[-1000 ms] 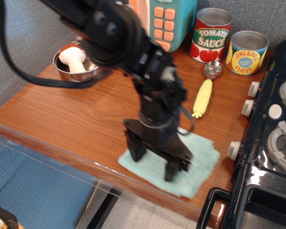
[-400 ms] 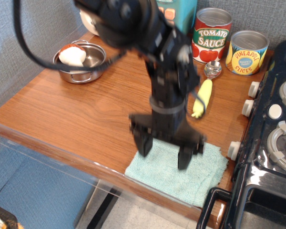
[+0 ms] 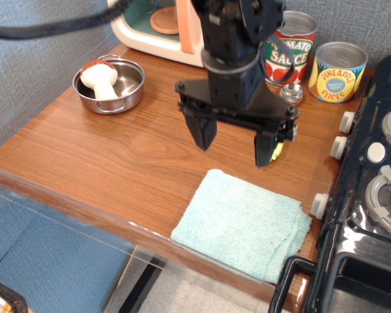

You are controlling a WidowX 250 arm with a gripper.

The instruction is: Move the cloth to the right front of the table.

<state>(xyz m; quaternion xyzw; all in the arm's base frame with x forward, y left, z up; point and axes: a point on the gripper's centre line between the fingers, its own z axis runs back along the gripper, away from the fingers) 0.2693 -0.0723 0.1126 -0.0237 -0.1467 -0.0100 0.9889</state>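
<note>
The pale aqua-green cloth point(image 3: 242, 223) lies flat on the reddish-brown table point(image 3: 117, 156), at its right front corner, with its front edge slightly over the table's rim and its right edge next to the black toy stove point(image 3: 365, 195). My gripper point(image 3: 236, 140) hangs above the table just behind the cloth. Its two black fingers point(image 3: 203, 134) are spread wide apart and hold nothing. It is clear of the cloth.
A steel pot point(image 3: 111, 85) with a toy mushroom point(image 3: 96, 77) stands at the back left. A tomato sauce can point(image 3: 288, 49) and a pineapple can point(image 3: 339, 72) stand at the back right. A toy microwave point(image 3: 163, 26) is behind the arm. A yellow toy point(image 3: 278, 150) is mostly hidden by the gripper.
The gripper has let go of the cloth and risen up and back. The cloth shifted a little to the right before that and now lies still.
</note>
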